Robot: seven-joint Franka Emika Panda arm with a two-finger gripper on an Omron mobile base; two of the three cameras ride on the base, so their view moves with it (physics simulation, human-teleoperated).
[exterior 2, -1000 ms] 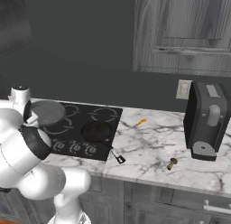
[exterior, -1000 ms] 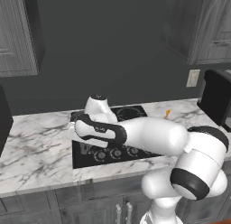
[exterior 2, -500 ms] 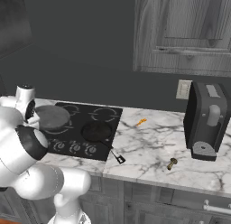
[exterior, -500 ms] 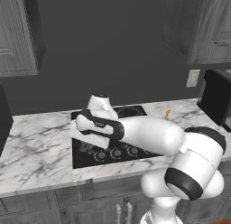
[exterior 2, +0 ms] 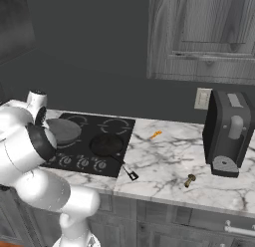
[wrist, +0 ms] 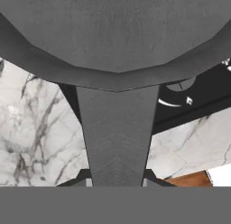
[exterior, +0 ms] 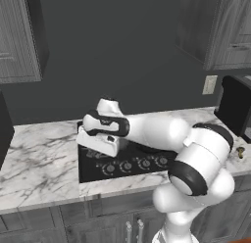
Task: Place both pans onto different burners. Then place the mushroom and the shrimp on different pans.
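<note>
The wide, shallow dull-grey metal skillet (wrist: 117,33) hangs over the flat black glass cooktop (exterior 2: 115,129), near its rear left burner; the pincer (wrist: 116,180) is clamped narrowly on its short straight handle (wrist: 116,133). It looks rigid and heavy away from the grip, so it may tip. The smaller black pan (exterior 2: 106,145) sits on a front burner; shrimp (exterior 2: 156,135) and mushroom (exterior 2: 189,180) lie on the marble desk (exterior 2: 164,161)

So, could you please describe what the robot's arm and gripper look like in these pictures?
The arm is glossy white with rounded, bulbous links and black bands at the joints. The gripper shows as two small dark tips. No cables show.
</note>
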